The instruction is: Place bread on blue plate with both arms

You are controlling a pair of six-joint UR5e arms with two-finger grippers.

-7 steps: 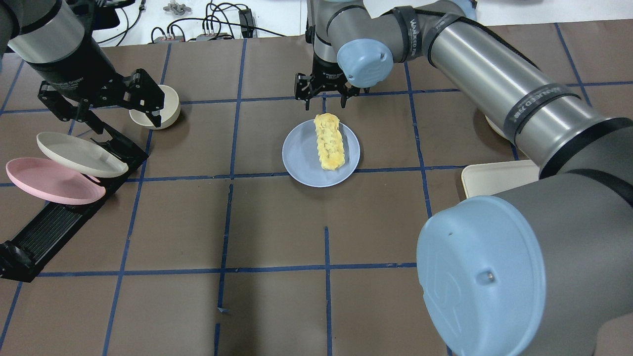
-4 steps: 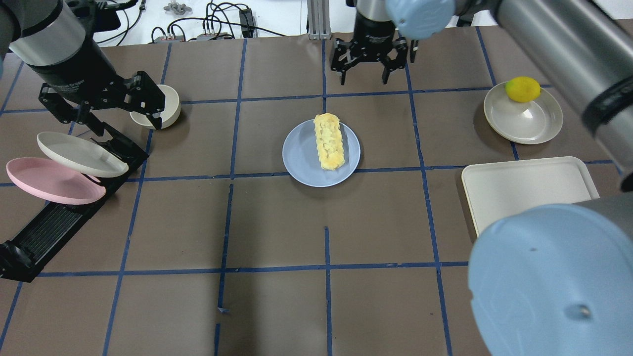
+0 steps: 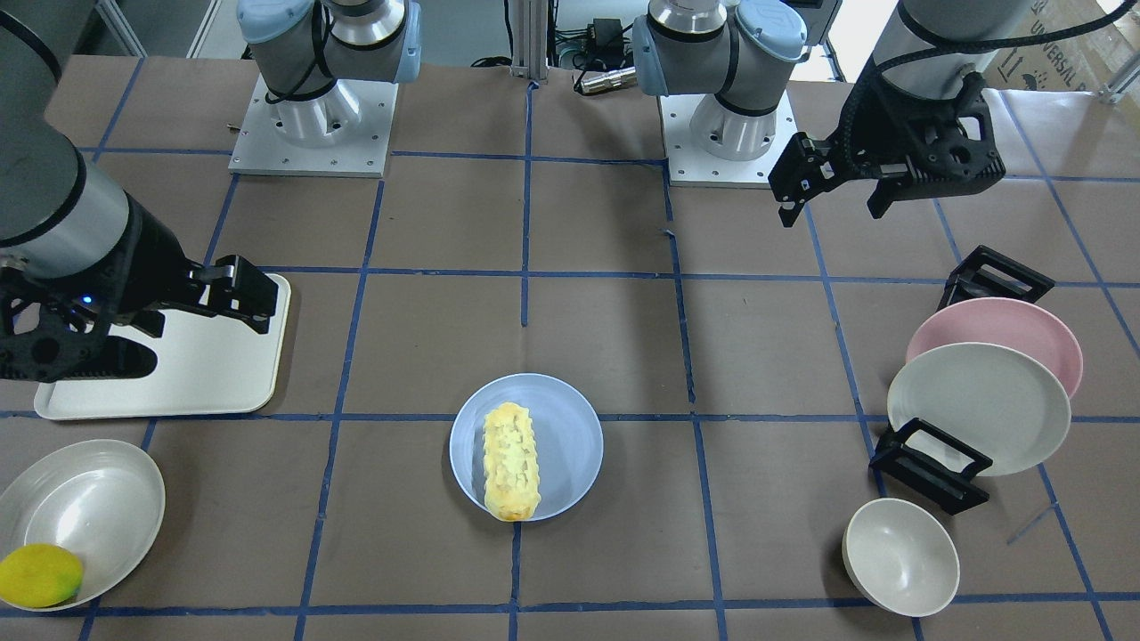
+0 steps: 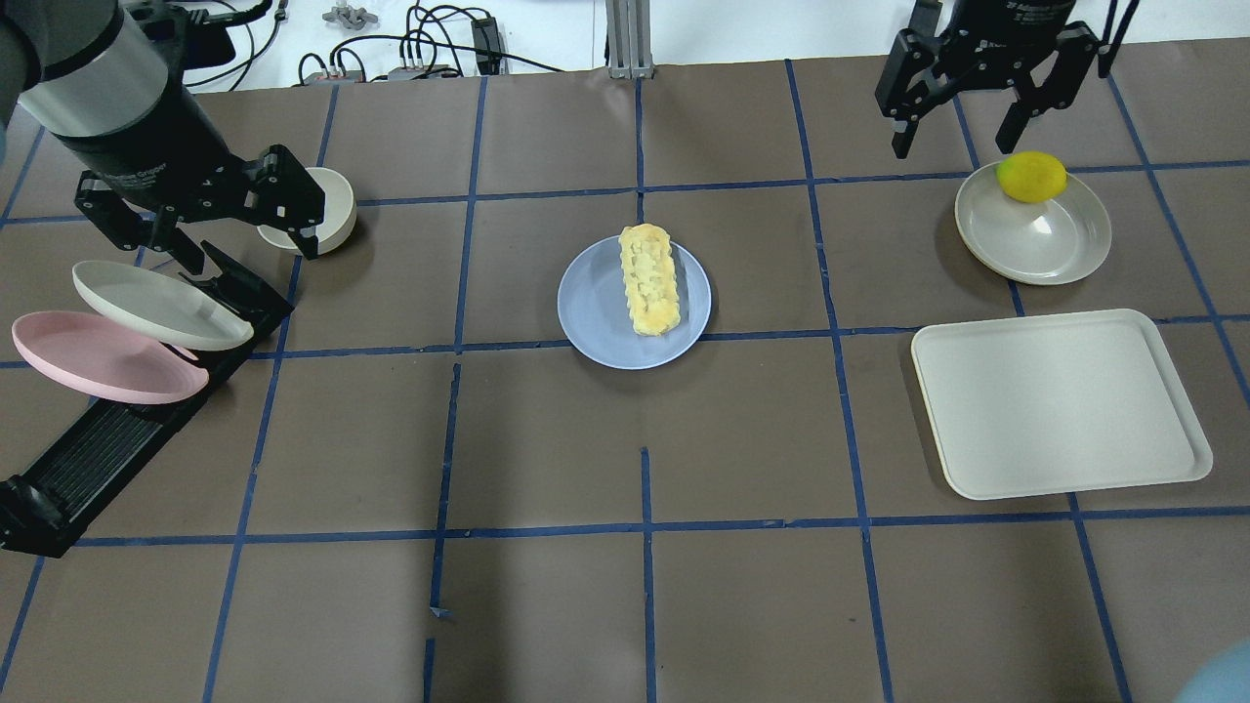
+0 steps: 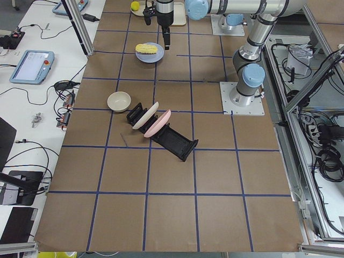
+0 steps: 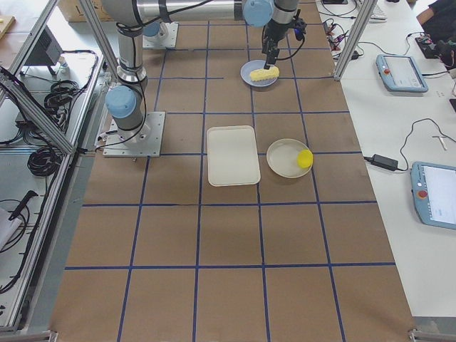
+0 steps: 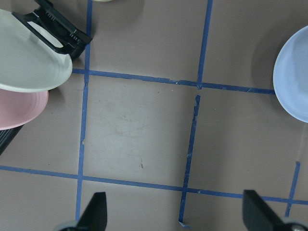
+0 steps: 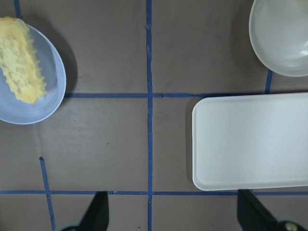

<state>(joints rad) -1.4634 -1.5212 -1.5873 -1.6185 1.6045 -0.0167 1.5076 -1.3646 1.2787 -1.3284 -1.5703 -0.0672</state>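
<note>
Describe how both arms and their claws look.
The left arm and right arm are silver-grey tubes with light-blue joint caps. The left claw and right claw are black, two-fingered, with white lettering above; a blue LED glows on the right one.
</note>
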